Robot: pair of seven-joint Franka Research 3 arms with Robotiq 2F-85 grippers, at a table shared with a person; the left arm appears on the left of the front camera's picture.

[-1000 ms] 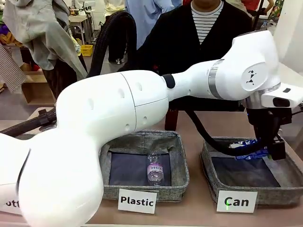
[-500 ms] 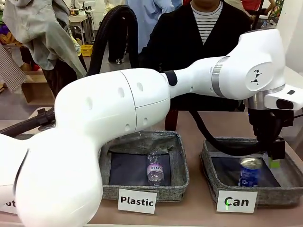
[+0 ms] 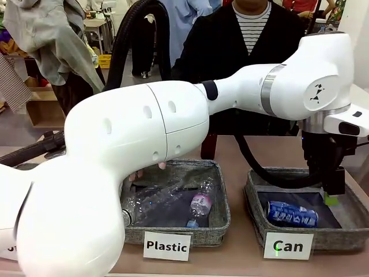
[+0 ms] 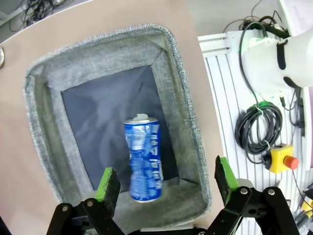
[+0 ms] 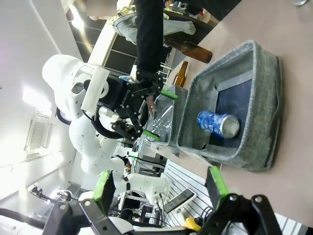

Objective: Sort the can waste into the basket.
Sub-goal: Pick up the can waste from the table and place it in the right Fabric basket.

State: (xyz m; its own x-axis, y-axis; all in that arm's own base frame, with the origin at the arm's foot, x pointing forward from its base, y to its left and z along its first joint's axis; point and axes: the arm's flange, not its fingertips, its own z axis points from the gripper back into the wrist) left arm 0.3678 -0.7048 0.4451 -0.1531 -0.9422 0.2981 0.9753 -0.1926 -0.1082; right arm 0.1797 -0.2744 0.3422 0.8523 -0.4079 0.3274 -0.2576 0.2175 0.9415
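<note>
A brown surface (image 3: pixel 236 254), with a person (image 3: pixel 230 46) seated at its far side, carries grey fabric baskets fronted by white cards. The blue can (image 3: pixel 292 213) lies on its side on the dark base of the basket (image 3: pixel 252 193) marked "Can". The left jaws hang above that basket, spread wide and empty, with the can below them. The right jaws also stand wide with nothing between them, well apart from the basket. The neighbouring "Plastic" basket (image 3: pixel 222 202) holds clear plastic bottles (image 3: pixel 199 205).
</note>
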